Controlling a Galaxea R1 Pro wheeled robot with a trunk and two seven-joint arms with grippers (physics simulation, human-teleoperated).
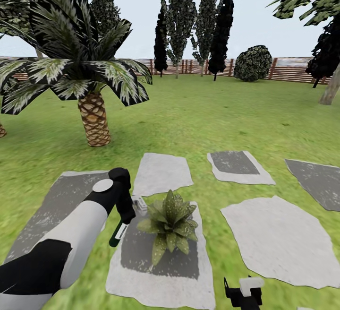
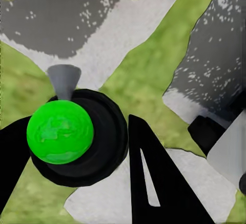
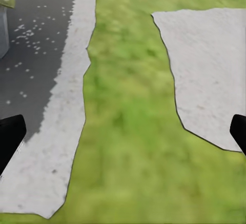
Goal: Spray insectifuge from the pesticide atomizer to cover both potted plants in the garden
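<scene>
Green lawn broken by grey stepping slabs (image 1: 278,239) makes up the garden, and the robot stands at the near edge of it with both arms low. Closest in, the right gripper (image 1: 243,296) hangs empty over grass between two slabs, its fingers spread wide at the margins of the right wrist view. Ahead of it and to its left, the left gripper (image 1: 123,218) is closed around the pesticide atomizer (image 2: 60,131), a black body with a bright green cap and a small grey nozzle, seen head-on in the left wrist view between the dark fingers (image 2: 154,178). Just beside that gripper, on its right, one potted plant (image 1: 171,222) sits on a slab (image 1: 156,272), a low speckled rosette; its pot is hidden by the leaves. Beyond stand a palm (image 1: 92,107), tall dark trees (image 1: 184,17) and a slatted fence (image 1: 293,69). Picking up looks done; whether any spray has landed on this plant cannot be told, and the second plant is left to find and cover.
</scene>
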